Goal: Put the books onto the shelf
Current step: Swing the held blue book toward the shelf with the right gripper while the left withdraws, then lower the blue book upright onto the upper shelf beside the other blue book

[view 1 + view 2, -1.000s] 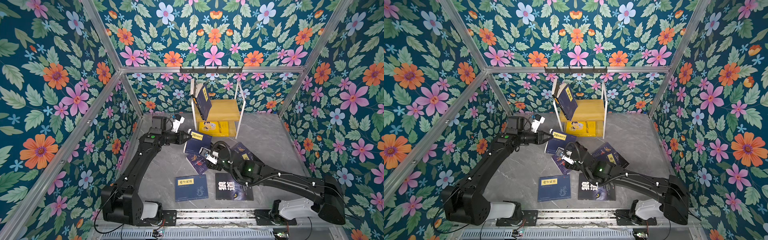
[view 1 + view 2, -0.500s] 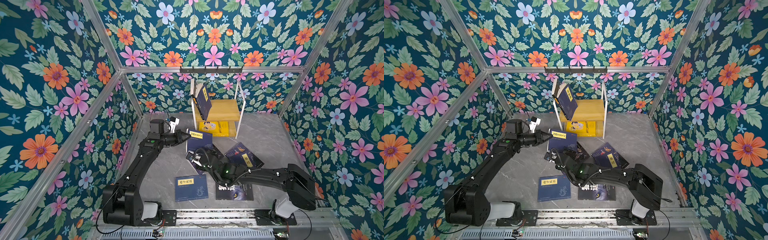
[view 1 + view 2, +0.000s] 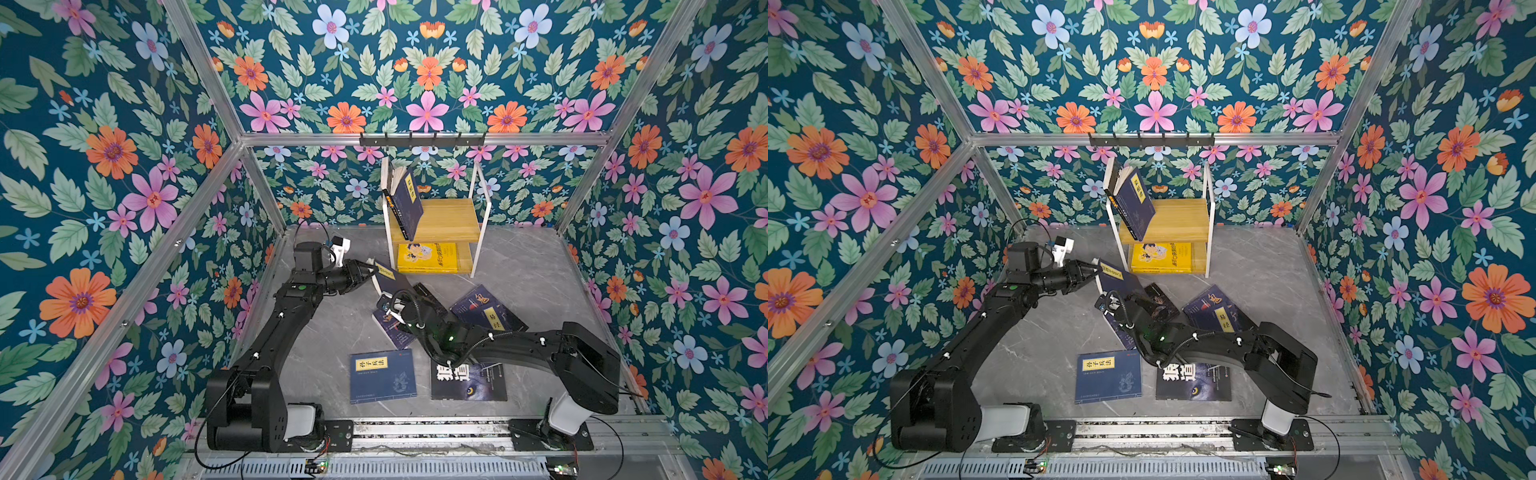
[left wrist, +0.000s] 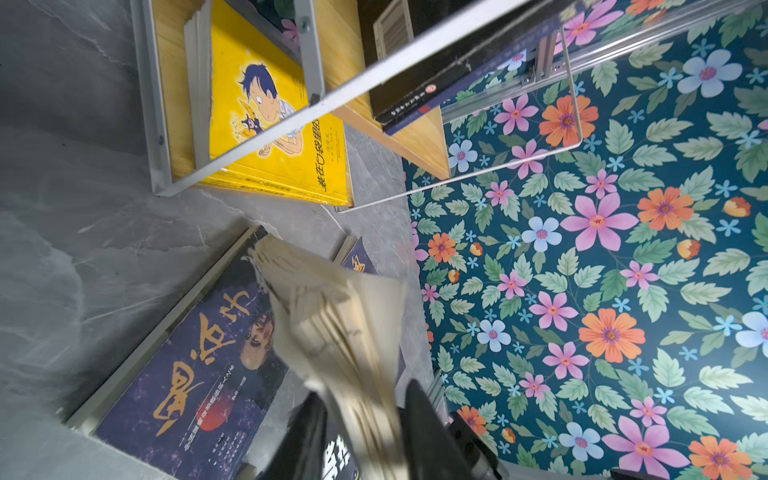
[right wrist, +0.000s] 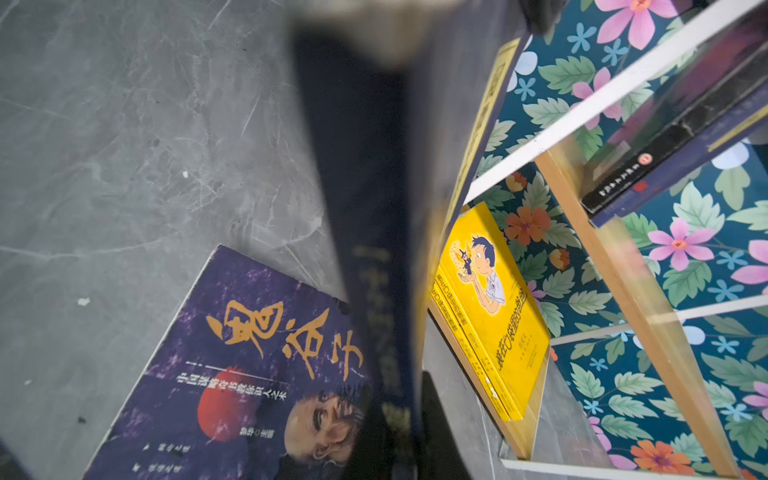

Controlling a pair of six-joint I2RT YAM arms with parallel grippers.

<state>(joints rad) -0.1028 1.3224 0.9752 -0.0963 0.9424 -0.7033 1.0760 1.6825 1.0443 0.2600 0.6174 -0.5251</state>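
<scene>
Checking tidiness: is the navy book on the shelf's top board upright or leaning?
Leaning: in a top view the navy book slants toward the shelf's left post, cover showing.

In the right wrist view the navy book (image 5: 374, 208) was a dark blur, and the gold letters on its back could not be read. Its top ran off the picture. The right gripper (image 5: 407, 415) that pinched it was almost all hidden behind it; only one dark finger (image 5: 444, 440) showed. In the left wrist view the book's pages (image 4: 340, 332) were smeared, and the left gripper (image 4: 361, 390) was cut off by the picture's edge. In both top views the right arm (image 3: 519, 345) covered part of the purple face book (image 3: 388, 330) and the top of the wolf-eye book (image 3: 473, 384). The small print on the yellow book (image 3: 1160, 257) was too tiny to read.
</scene>
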